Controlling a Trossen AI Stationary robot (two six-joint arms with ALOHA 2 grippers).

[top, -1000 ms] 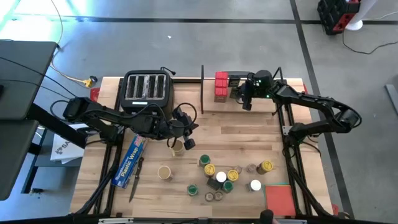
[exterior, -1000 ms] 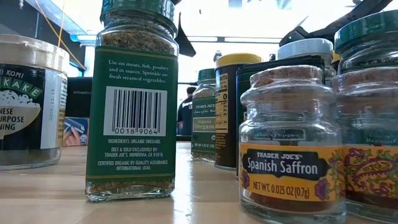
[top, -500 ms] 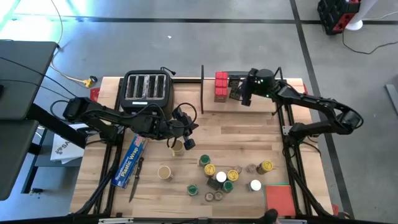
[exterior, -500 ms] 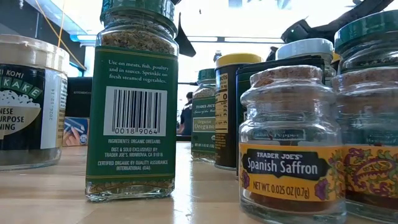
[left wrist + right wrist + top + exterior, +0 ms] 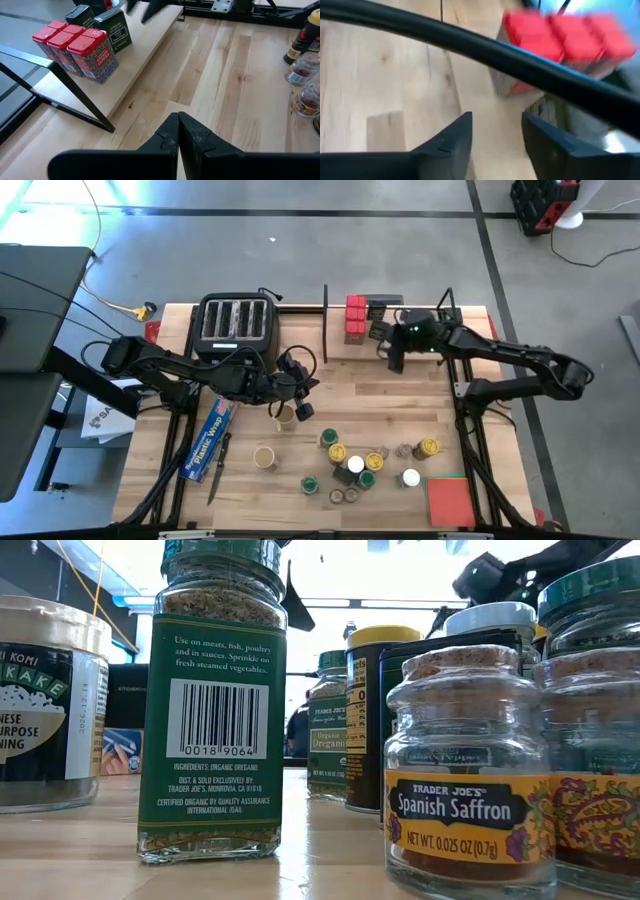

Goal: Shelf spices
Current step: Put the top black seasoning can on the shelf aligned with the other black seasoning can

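- Your shelf [image 5: 400,348] is the light-wood board at the table's far edge, right of the black toaster [image 5: 234,320], with thin black rod frames at its two ends.
- Three red tins [image 5: 355,319] stand in a row on its left end; from your left wrist view you see their patterned sides and red lids [image 5: 75,45], with two black boxes [image 5: 114,31] right behind them.
- Your right gripper [image 5: 394,356] hangs over the shelf's front edge, just beside the black boxes, fingers [image 5: 451,142] apart and holding nothing.
- Your left gripper [image 5: 300,412] sits mid-table beside a jar [image 5: 286,416], fingers [image 5: 192,140] pressed together on nothing.
- The rest of the spices cluster near the table's front: yellow, green and white lids [image 5: 355,465], with one tan-lidded jar [image 5: 264,457] apart to the left.
- Down low you read an oregano jar [image 5: 216,710] and a tiny saffron jar [image 5: 468,770].
- Open board runs right of the boxes to the far rod frame [image 5: 447,325]; bare wood lies between shelf and cluster.
- The blue wrap box [image 5: 209,439] lies along the left side, a red pad [image 5: 451,499] at the front right corner.
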